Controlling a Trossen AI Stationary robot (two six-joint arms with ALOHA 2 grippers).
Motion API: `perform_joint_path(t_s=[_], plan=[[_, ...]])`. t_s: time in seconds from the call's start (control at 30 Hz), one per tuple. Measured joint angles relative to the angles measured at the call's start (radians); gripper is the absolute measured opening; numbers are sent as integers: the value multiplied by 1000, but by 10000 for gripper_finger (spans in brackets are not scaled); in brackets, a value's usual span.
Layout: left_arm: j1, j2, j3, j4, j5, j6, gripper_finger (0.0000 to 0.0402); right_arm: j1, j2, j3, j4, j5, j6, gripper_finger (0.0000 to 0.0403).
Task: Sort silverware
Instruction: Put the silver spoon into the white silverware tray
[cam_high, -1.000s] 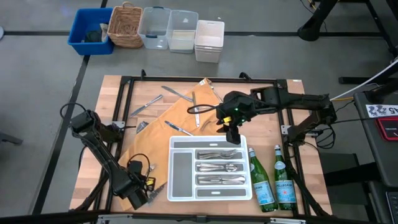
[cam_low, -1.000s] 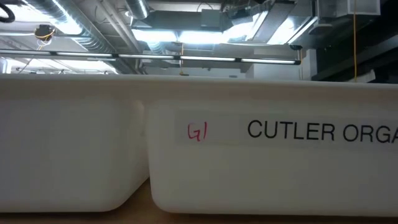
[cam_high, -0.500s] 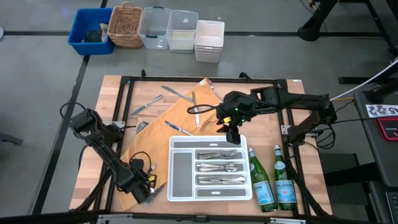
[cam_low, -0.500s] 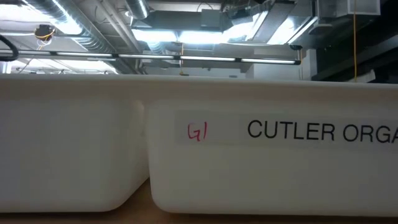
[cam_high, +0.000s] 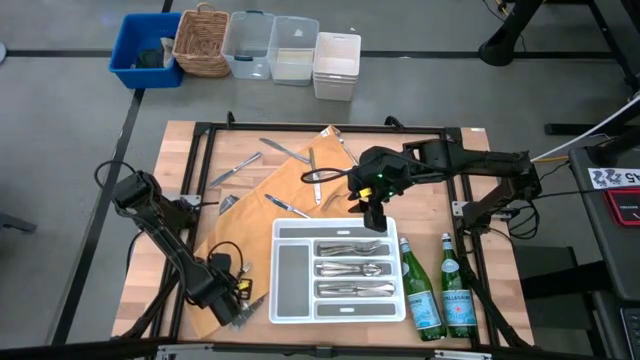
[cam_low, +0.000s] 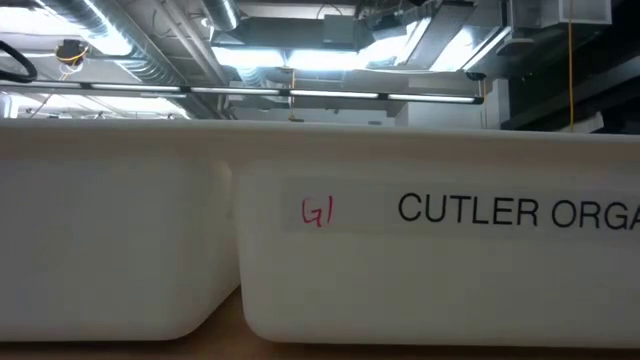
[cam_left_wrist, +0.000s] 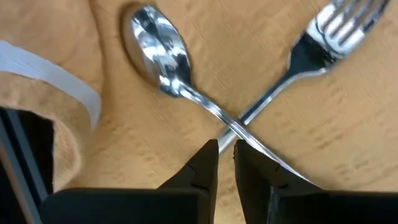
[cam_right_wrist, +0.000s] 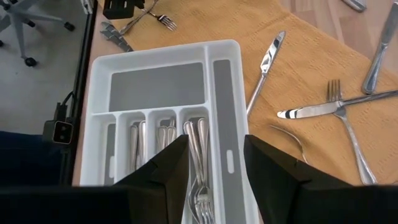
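Your left jaws (cam_left_wrist: 226, 163) stand narrow, tips just short of where a spoon (cam_left_wrist: 165, 65) and a fork (cam_left_wrist: 323, 37) cross on the table (cam_high: 495, 270); nothing is gripped. Your right jaws (cam_right_wrist: 214, 158) stand wide, empty, above the white tray (cam_right_wrist: 99, 74) holding sorted silverware (cam_right_wrist: 198, 146). In the low view, the tray wall reads "CUTLER ORGA", with "G1" in red. Loose knives (cam_right_wrist: 264, 62) lie beyond.

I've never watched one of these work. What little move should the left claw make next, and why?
Probably open a little, to make room for a handle. The left gripper sits low at the table's near left corner, its fingers nearly together just short of where the spoon handle crosses the fork. Nothing is gripped. The right gripper hangs open above the white tray.
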Motion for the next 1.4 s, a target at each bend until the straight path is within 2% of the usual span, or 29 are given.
perform_joint_path(t_s=[0.2,0.57,0.7,0.97,1.13,1.4], plan=[[22,0,0,-63,-2,0,38,0,0,0,0,10,0,156],[34,0,0,-57,7,56,41,0,0,0,0,10,0,156],[34,0,0,-63,44,19,70,0,0,0,0,10,-1,156],[34,1,-30,-36,46,-10,117,0,0,0,0,10,-2,156],[33,-4,-83,73,47,-21,117,0,0,0,0,10,-2,156],[33,-5,-118,77,14,-19,103,0,0,0,0,10,-4,156]])
